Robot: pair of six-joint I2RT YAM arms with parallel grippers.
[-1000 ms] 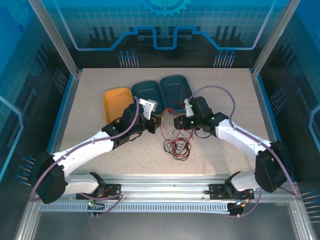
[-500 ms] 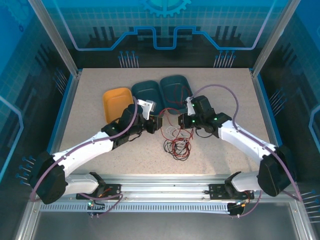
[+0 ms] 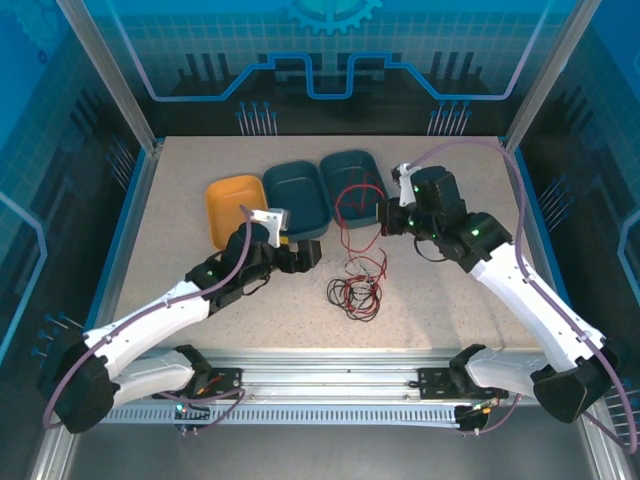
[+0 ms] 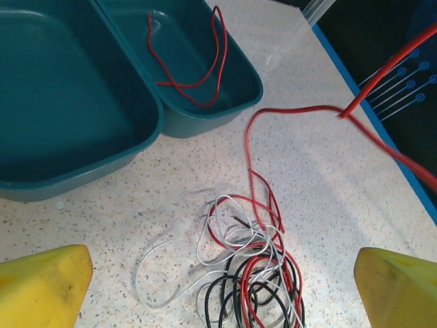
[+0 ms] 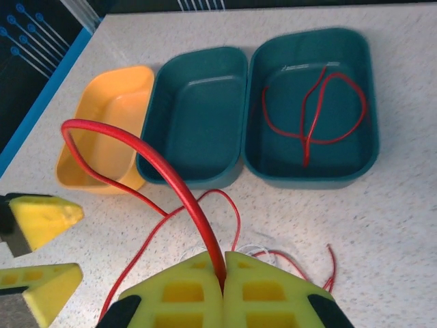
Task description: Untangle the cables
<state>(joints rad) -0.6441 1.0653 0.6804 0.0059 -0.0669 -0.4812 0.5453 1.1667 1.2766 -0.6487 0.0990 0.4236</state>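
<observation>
Right gripper (image 5: 223,263) is pinched shut on the red cable (image 5: 161,166), which I'm holding up off the table (image 3: 200,180) near the teal tray (image 5: 311,179). A red loop lies inside that tray. Left gripper (image 4: 218,290) has its jaws spread wide and holds nothing, hovering to the left of the pile. White cable (image 4: 167,270) and black cable (image 4: 205,304) lie tangled with red strands on the table, near the tray.
</observation>
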